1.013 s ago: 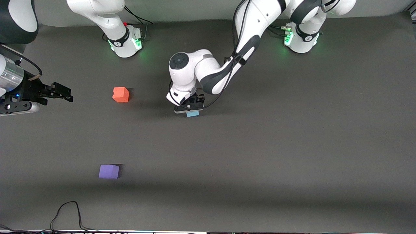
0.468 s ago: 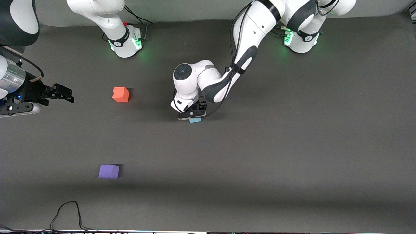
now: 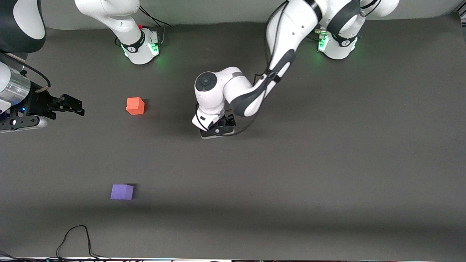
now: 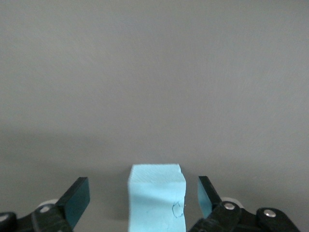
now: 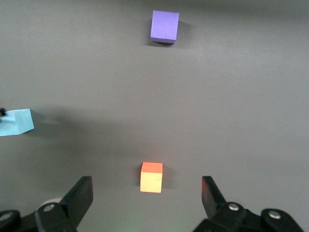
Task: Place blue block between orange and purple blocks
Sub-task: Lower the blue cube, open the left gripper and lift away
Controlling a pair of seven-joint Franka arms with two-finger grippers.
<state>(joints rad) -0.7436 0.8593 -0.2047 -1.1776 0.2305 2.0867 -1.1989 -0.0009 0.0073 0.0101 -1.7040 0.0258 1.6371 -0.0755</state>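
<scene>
Left gripper, fingers spread, straddles the blue block, hovering above the table mid-way between bases. Right gripper waits open high above the table, short of the orange block; purple block lies nearer the camera.

Both arms wore glossy white shells with dark grey joint bands — black cables looped along the left arm's forearm. Green lights glowed at each white base. The left gripper and right gripper were black, the left's fingers teal-padded — silver screws at the knuckles.
</scene>
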